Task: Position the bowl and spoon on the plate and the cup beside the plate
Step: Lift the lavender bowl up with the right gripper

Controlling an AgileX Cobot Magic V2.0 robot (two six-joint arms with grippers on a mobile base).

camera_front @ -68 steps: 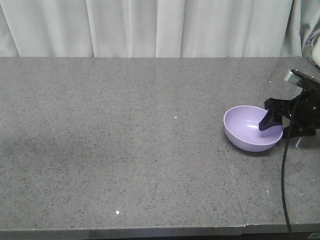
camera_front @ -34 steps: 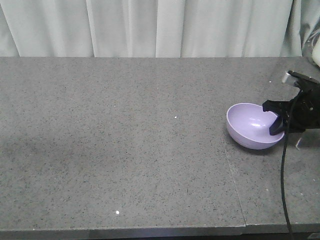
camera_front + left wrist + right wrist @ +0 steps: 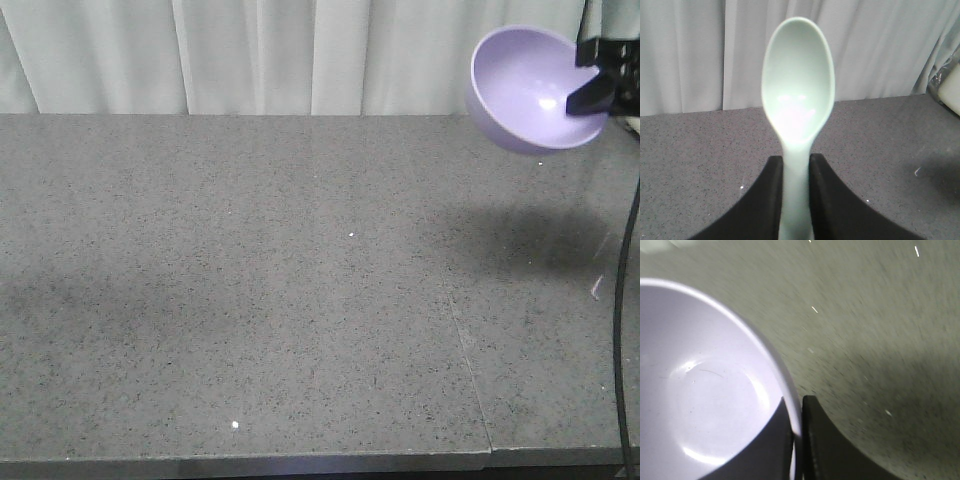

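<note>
The lavender bowl (image 3: 523, 88) hangs high over the table's far right, tilted with its opening facing the camera. My right gripper (image 3: 590, 88) is shut on its rim, one finger inside and one outside; the wrist view shows the bowl (image 3: 705, 390) pinched at the right gripper (image 3: 797, 412). My left gripper (image 3: 795, 167) is shut on the handle of the mint-green spoon (image 3: 798, 90), whose head points up and away, above the table. The left arm does not appear in the front view. Plate and cup are out of view.
The grey speckled table (image 3: 250, 300) has a seam (image 3: 465, 340) running toward the front right. White curtains (image 3: 300, 55) hang behind it. The bowl's shadow (image 3: 520, 240) falls on the right of the table. A pale object (image 3: 950, 90) sits at the far right edge.
My right gripper has lifted the bowl off the table, from resting at the right to high in the air near the curtain, tilting it toward the camera.
</note>
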